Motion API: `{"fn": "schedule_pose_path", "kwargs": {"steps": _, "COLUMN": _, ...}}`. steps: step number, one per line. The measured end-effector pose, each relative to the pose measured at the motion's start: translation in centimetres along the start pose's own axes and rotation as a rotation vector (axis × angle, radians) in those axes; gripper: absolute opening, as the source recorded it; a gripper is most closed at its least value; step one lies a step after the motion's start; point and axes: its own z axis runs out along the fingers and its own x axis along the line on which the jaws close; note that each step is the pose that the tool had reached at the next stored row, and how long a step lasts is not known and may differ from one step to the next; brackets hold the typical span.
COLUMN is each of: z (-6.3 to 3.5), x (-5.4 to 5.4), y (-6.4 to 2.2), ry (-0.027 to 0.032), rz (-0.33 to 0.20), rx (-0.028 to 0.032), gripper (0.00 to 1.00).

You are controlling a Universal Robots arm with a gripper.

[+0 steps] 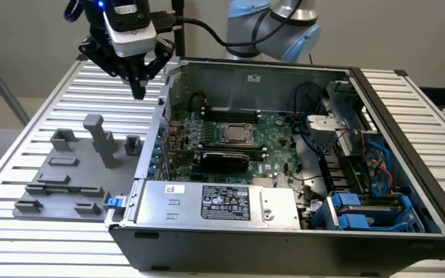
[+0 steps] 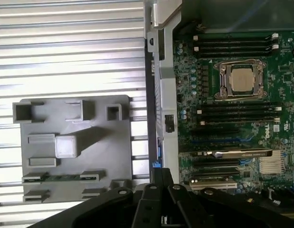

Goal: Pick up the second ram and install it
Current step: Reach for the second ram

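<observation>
The second ram (image 2: 59,178) is a thin green stick lying in a slot between two clips on the grey fixture plate (image 2: 113,156). That plate (image 1: 53,174) rests on the slatted table at the exterior view's left. My gripper (image 1: 139,90) hangs high above the table's far left, just outside the open computer case's (image 1: 284,231) wall, fingers shut with nothing between them. The wrist view has the gripper (image 2: 159,175) over the case wall, apart from the ram. Black memory slots (image 2: 232,43) run on both sides of the processor socket (image 2: 242,80) on the motherboard (image 1: 273,139).
One tall grey block stands up from the fixture plate. A black expansion card (image 1: 222,157) sits across the board. The power supply (image 1: 222,202) fills the case's near side, with blue drive bays (image 1: 365,214) and cables at the exterior view's right.
</observation>
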Motion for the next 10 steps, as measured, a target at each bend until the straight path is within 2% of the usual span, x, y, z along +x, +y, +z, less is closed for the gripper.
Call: {"fn": "schedule_pose_path", "kwargs": {"steps": 10, "z": 0.29, "x": 4.5, "y": -0.99, "ry": 0.0, "rz": 0.0, "rx": 0.0, "gripper": 0.11}}
